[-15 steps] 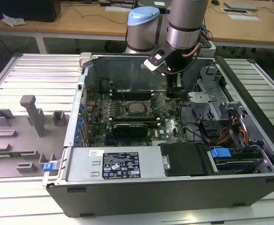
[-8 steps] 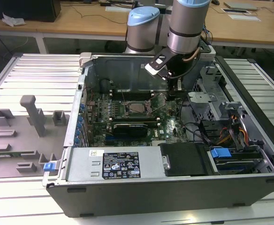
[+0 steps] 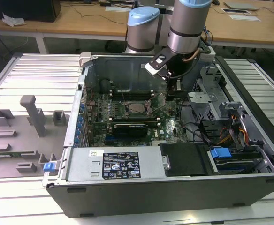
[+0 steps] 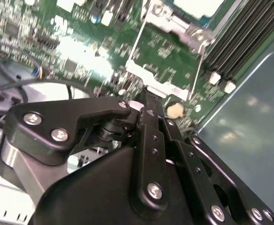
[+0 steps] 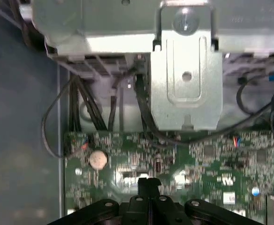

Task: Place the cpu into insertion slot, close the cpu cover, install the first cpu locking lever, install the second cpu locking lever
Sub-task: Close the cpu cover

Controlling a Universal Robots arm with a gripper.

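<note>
Exterior view first: the gripper (image 3: 175, 89) hangs low inside the open computer case (image 3: 127, 190), over the green motherboard (image 3: 174, 125). The insertion slot (image 3: 128, 108) lies just beside it, toward the exterior view's left. The cpu (image 3: 138, 108) already sits flat in that slot, its pale metal top facing up.

In both wrist views the two black fingers are pressed together with no gap, and nothing is visibly caught between them.

In the second wrist view, a thin silver frame with an open middle stands between the fingertips and the slot. I take it for the cpu cover (image 4: 158, 83), raised and not yet laid over the chip. Its free edge runs crosswise to the line from gripper to slot, right ahead of the fingertips. Whether they touch it I cannot tell.

So the relation that matters is this: the cover leans on the gripper's side of the slot, and the slot lies beyond it to the exterior view's left.
</note>
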